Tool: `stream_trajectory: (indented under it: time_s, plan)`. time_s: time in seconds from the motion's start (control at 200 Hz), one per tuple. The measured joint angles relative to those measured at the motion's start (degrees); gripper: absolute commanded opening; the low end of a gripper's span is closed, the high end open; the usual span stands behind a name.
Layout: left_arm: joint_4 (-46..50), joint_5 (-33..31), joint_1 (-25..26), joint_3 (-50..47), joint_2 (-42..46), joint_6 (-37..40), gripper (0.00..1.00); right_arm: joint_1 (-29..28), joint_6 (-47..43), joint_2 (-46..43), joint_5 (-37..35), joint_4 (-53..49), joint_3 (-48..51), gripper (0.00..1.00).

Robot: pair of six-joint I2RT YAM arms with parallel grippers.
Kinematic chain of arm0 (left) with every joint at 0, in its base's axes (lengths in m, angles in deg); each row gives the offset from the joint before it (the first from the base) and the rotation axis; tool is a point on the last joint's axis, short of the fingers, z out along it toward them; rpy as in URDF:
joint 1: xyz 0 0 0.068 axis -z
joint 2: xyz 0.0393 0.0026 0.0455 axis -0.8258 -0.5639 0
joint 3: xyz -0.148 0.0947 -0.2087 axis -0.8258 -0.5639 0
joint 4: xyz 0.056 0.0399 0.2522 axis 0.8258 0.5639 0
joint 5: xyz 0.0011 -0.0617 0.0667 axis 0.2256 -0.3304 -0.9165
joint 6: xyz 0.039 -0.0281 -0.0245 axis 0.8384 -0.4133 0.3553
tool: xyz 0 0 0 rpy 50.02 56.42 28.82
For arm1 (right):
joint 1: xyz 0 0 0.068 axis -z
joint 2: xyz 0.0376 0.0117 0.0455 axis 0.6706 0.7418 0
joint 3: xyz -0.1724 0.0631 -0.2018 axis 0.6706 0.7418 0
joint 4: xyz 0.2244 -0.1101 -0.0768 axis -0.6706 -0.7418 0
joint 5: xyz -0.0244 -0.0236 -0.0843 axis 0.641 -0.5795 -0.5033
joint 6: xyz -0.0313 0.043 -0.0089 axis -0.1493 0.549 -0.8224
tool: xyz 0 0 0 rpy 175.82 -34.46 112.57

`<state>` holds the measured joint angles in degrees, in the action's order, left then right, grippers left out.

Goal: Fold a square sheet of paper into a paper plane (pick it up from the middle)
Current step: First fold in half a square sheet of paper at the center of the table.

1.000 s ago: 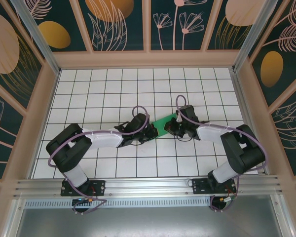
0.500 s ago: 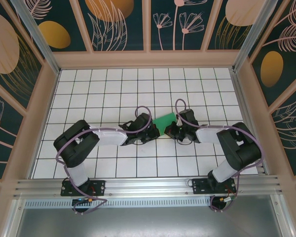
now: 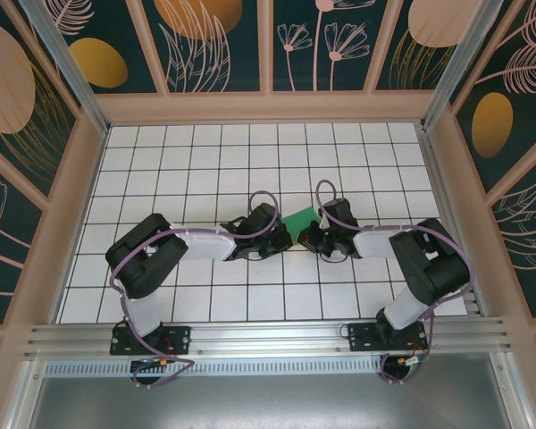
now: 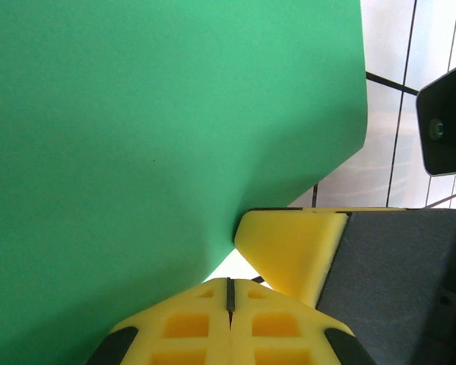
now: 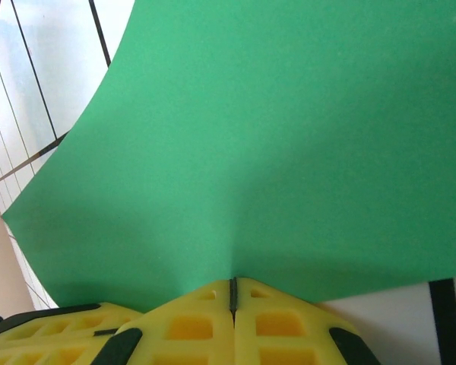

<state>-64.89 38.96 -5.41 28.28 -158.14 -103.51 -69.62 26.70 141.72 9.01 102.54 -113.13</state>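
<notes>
We see the white gridded tabletop (image 3: 205,161) with 2 arms reaching in from 6 o'clock, the left arm (image 3: 188,243) and the right arm (image 3: 402,250), meeting near its centre. Between them the green sheet of paper (image 3: 299,220) is raised and curved, just toward 3 o'clock of centre. The right claw (image 5: 232,289), at the sheet's 5 o'clock, is clenched on its edge. The left claw (image 4: 229,293), at 7 o'clock, is clenched too, the sheet's edge at its tips; we cannot tell whether it pinches paper.
</notes>
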Motion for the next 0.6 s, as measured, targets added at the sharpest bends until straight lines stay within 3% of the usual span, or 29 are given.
stream_trajectory:
  time_s: [0.6]
  plan:
    - [4.4, -0.5, 0.0, 1.4, -1.5, 0.0, 0.03, 0.0, -0.1, -0.5, 0.2, 0.0, -0.1, 0.0]
